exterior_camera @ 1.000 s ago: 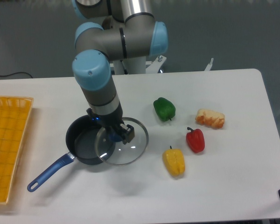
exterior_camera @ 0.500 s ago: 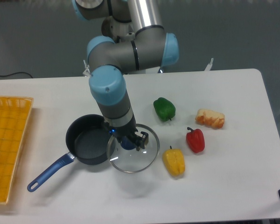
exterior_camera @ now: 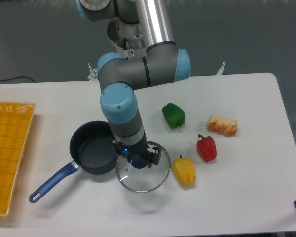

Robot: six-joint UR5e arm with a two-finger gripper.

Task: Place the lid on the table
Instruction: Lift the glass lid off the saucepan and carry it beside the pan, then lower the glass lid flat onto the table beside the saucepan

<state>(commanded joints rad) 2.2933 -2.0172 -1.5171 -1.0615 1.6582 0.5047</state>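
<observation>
**A:** Status of the gripper [exterior_camera: 139, 159]?

**B:** Closed on the dark knob at the centre of the lid [exterior_camera: 143, 174]. The fingers point down and clamp the knob from both sides.

**A:** Where is the lid?

**B:** Just right of the saucepan [exterior_camera: 94, 148], near-centre over the table [exterior_camera: 246, 182]. Its left rim looks very close to the pan's right wall. A faint shadow lies on the tabletop below it, so I judge it is not yet resting there.

**A:** Orientation?

**B:** Roughly level, knob up. It is a round disc, so no long axis applies.

**A:** Step in hand?

**B:** Carry phase, lid clear of the pan. The next move calls for a straight descent until the rim seats flat, then release. Keep it off the yellow pepper [exterior_camera: 184, 171] just to its right.
</observation>
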